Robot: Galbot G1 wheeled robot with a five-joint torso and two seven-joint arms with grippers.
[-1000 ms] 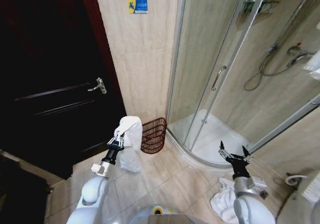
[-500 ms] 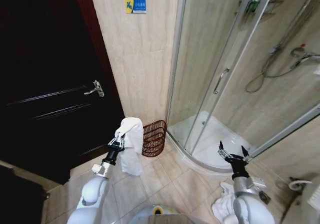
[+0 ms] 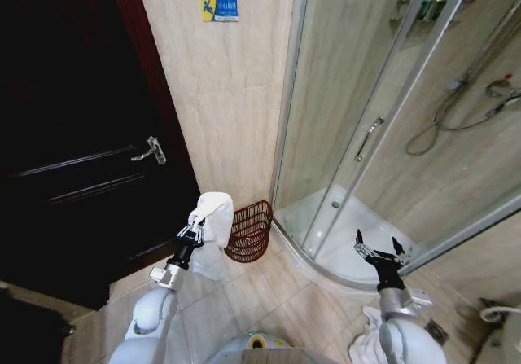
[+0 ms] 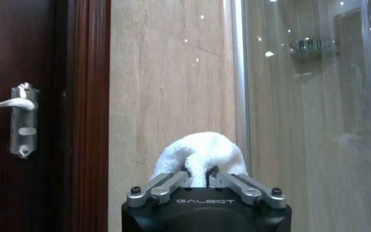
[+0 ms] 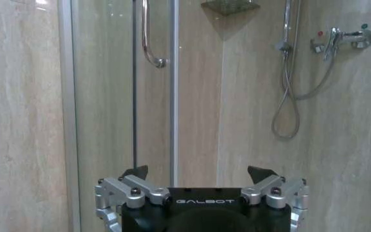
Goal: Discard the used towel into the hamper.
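One soft towel, pinched at its fold.
Your left hand (image 3: 190, 234) is clamped on the limp, light white towel (image 3: 212, 221), hanging just beside the hamper (image 3: 250, 232); your right hand (image 3: 377, 256) waits spread, holding nothing.

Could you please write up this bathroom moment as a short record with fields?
Place: tiled bathroom, dark door beside a glass shower enclosure
Left hand: raised, shut on the white towel, which hangs down from it
Hamper: on the floor against the wall, between towel and shower, nothing visible inside
Towel versus hamper: beside it, not yet in
Right hand: open, idle, held up facing the shower
Also: white cloth on the floor by the right arm
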